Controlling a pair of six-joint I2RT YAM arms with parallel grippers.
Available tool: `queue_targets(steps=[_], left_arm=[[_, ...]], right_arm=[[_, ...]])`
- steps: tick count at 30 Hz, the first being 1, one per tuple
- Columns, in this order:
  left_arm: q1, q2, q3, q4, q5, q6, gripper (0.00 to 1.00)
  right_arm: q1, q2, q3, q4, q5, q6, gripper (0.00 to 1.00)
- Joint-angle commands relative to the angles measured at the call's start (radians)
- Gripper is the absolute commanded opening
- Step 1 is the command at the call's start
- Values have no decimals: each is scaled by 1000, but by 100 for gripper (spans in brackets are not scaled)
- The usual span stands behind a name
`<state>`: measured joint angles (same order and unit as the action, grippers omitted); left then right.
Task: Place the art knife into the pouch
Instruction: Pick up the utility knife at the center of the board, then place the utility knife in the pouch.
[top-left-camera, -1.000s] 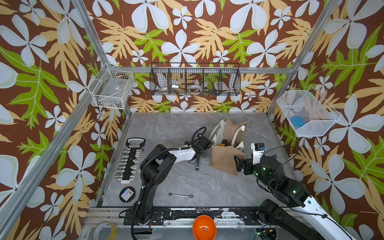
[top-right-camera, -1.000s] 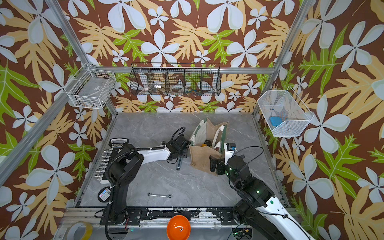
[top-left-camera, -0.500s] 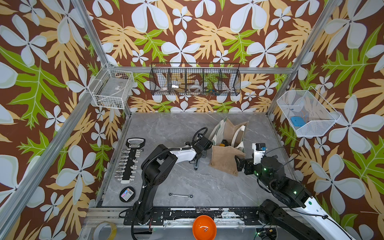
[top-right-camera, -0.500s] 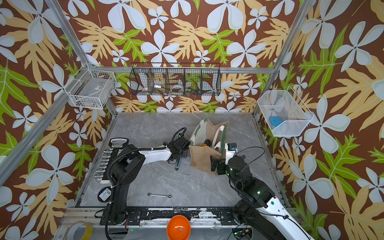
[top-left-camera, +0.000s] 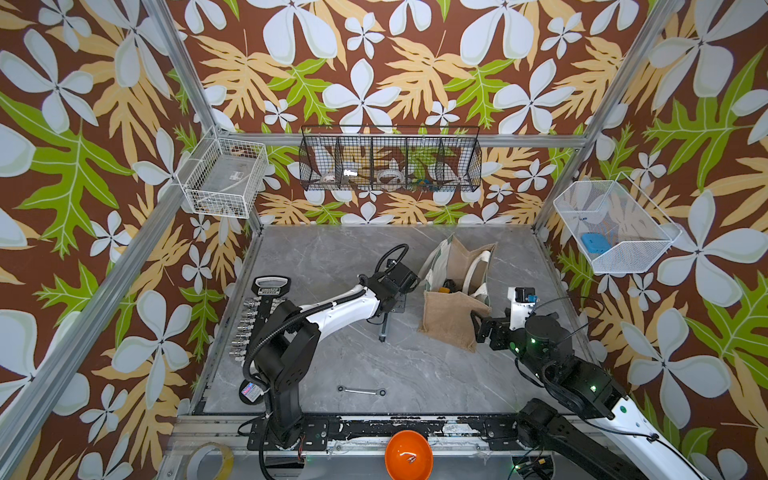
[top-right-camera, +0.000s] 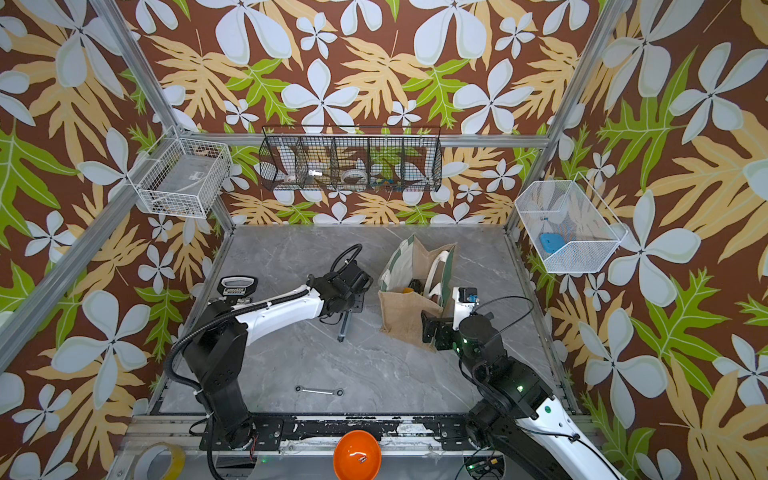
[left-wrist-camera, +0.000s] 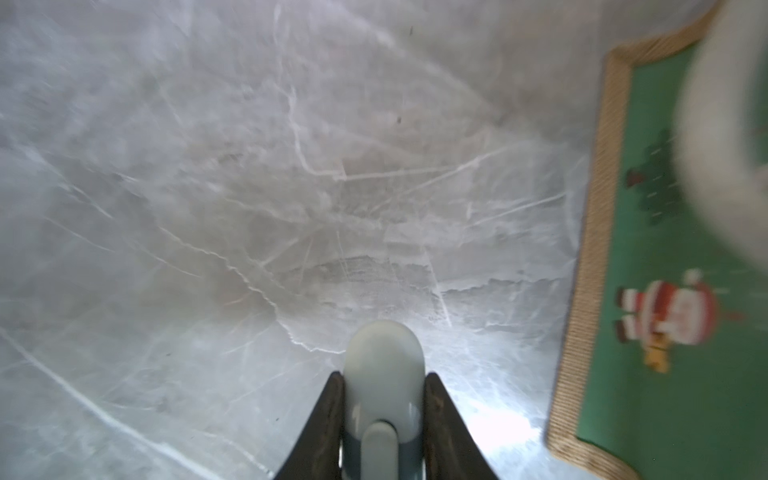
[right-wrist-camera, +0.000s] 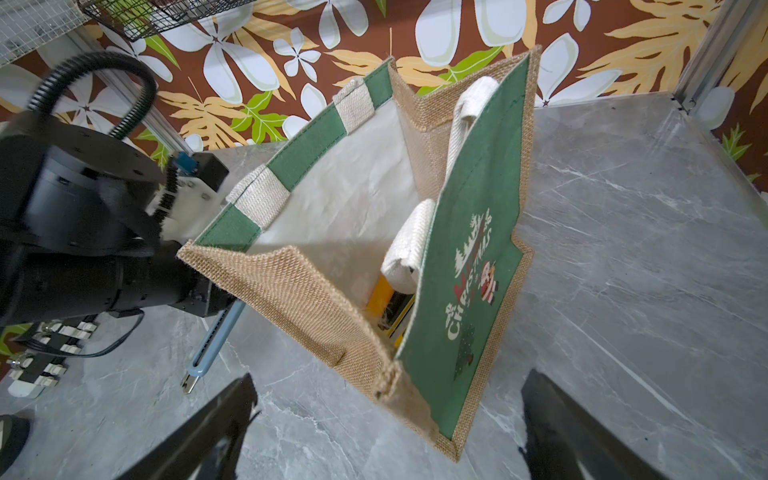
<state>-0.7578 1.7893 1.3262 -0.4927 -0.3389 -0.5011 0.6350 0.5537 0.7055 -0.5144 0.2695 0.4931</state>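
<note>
Carefully steady the pouch's (right-wrist-camera: 469, 266) near corner with the right gripper (right-wrist-camera: 390, 388), jaws wide apart beside it. Lift the left gripper (left-wrist-camera: 383, 378), clamped on the art knife (top-left-camera: 385, 326), above the open mouth before letting go. Slim, pale blue-grey, hanging blade-end down just beside the pouch.

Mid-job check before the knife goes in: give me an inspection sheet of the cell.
Surface: grey marble tabletop, no spills seen.
Job's things: art knife held beside the pouch, not yet in; pouch standing, mouth open, yellow item inside.
Clutter: wrench and socket rack on the table; orange bowl and tape roll at the front rail.
End effectors: left end effector shut on the art knife; right end effector open by the pouch's lower corner.
Cables: black conduit loops over the left wrist, apart from the pouch.
Surroundings: black wire basket, white wire basket and mesh basket on floral walls.
</note>
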Motion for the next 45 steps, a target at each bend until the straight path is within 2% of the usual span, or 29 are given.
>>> queue_targets(steps=[1, 6, 11, 21, 29, 33, 37, 40, 45], left_arm=[[-4, -40, 42, -70, -27, -1, 24], [-27, -81, 157, -123, -54, 23, 23], [-58, -59, 326, -180, -65, 57, 22], [-145, 120, 748, -243, -51, 139, 21], [-177, 266, 966, -228, 36, 207, 21], [-183, 291, 973, -156, 91, 243, 21], [-184, 337, 976, -84, 54, 280, 21], [-182, 395, 1029, -90, 31, 296, 21], [-172, 445, 1069, -99, 78, 283, 26]], right_arm=[[0, -9, -8, 19, 42, 25, 100], [0, -8, -14, 29, 51, 39, 100], [0, -6, -1, 20, 61, 46, 100], [0, -8, 17, -25, 148, 77, 100], [0, 4, -7, -50, 161, 144, 100], [0, -36, -24, -49, 149, 167, 100], [0, -76, -32, -55, 148, 171, 100], [0, -92, -30, -68, 142, 172, 100], [0, -109, -47, -67, 127, 161, 100]])
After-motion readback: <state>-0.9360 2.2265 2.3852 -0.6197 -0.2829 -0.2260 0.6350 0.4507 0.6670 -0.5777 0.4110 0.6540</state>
